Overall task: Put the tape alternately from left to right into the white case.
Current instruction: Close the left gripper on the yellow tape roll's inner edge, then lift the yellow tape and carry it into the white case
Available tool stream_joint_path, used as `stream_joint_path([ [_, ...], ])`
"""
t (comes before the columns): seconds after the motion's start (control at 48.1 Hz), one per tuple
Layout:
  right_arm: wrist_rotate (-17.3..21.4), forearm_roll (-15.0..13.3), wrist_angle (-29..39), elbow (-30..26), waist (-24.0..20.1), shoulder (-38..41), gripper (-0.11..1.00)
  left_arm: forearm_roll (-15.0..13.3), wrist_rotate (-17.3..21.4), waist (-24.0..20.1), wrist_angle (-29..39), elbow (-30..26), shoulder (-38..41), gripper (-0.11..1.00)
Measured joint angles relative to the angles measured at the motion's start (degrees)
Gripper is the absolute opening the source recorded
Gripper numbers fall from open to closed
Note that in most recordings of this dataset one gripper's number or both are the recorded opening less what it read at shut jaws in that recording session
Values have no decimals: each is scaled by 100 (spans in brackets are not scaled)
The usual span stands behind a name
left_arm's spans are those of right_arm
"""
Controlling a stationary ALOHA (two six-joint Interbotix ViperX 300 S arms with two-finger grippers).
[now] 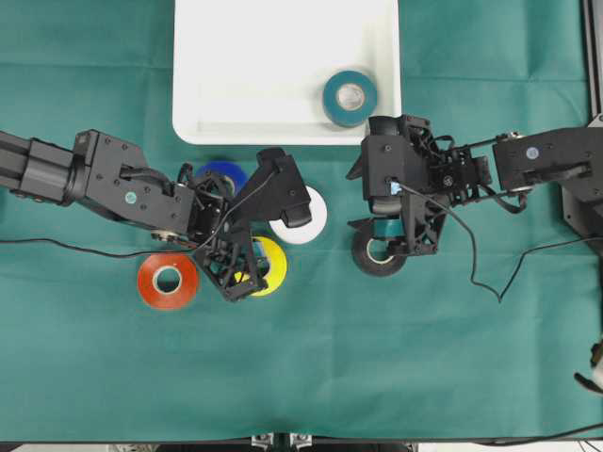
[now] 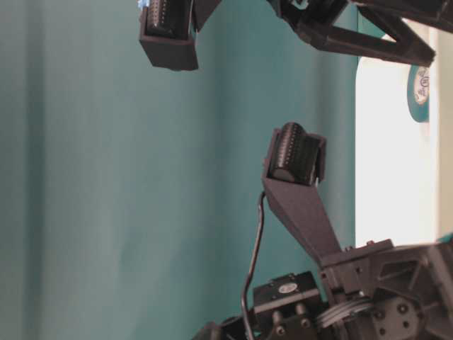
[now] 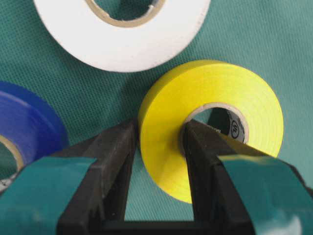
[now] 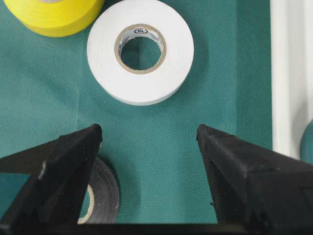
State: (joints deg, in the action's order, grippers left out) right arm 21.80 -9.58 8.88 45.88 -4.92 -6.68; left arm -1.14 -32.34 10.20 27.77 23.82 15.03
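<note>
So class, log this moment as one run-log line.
left hand: shut on yellow tape | right hand: open, empty | white case: teal tape inside

Six tape rolls: one teal (image 1: 350, 98) inside the single white case (image 1: 245, 104), at its 4 o'clock corner; five on the green cloth (image 1: 311, 377) — blue (image 1: 224, 171), white (image 1: 311, 218), yellow (image 1: 271, 266), orange (image 1: 168, 280), black (image 1: 379, 256). Blue and black are mostly hidden overhead, so possibly more underneath. Two robot arms.
</note>
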Motion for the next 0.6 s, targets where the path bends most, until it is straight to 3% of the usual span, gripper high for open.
stream_joint_path([
  [0.208,0,0,0,0,0,0,81,0,220,105,299,18,-475,-3],
  [0.603,0,-9,0,0,0,0,81,0,237,26,905,26,-1011,-3],
])
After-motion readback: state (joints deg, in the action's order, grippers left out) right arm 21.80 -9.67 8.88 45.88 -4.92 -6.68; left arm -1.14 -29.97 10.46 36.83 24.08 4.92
